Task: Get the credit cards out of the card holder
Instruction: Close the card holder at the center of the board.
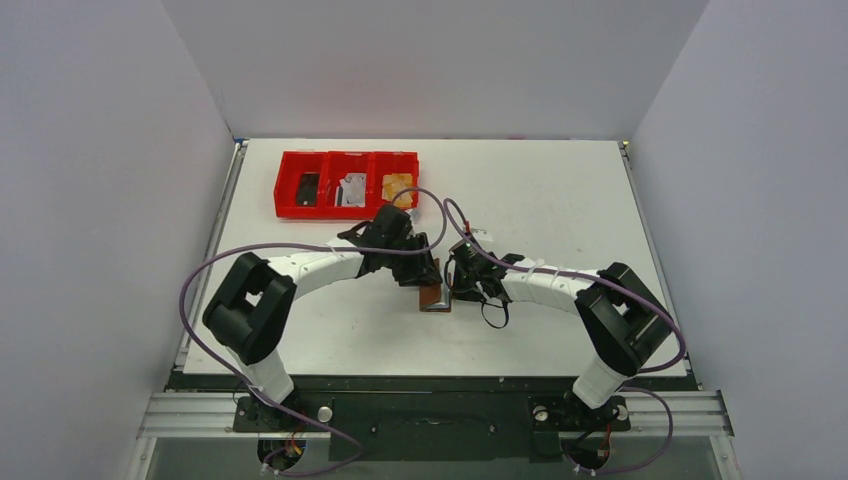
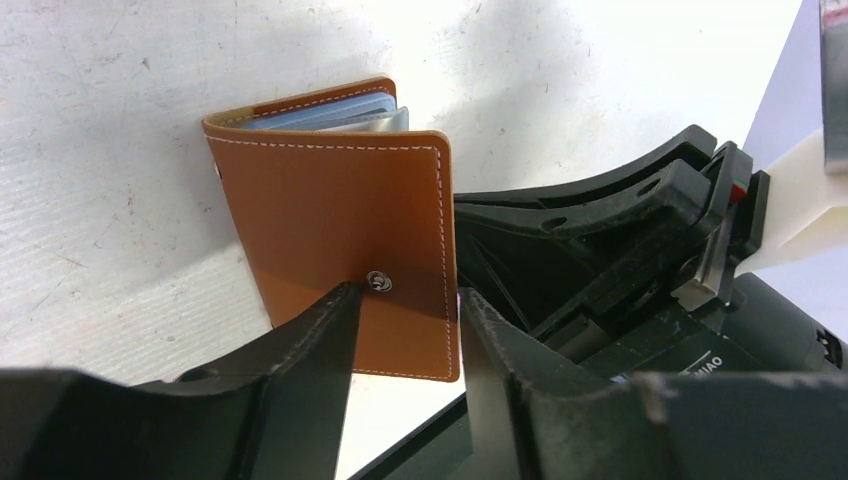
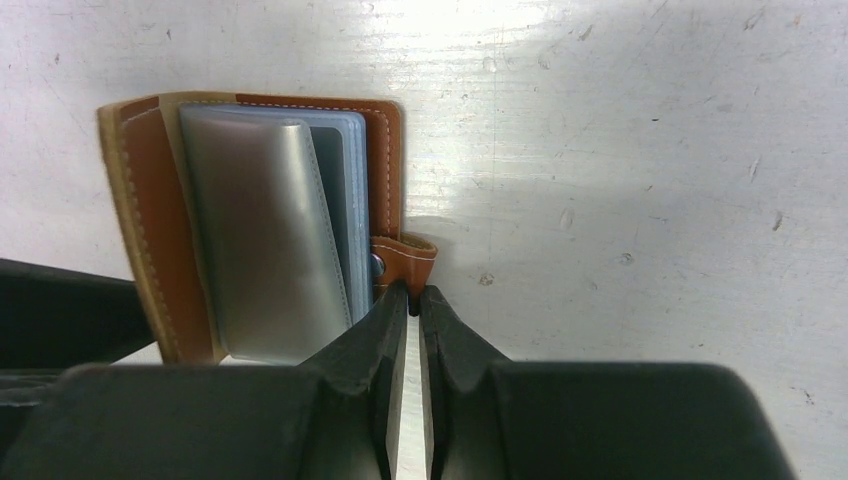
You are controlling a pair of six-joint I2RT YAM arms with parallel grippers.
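Apparently, card holder's strap between right fingers

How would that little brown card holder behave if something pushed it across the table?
Probably floppy: the card holder has a thin leather cover that curves where it lifts. It looks light and would likely slide on the flat table. The raised cover might swing shut if nudged.
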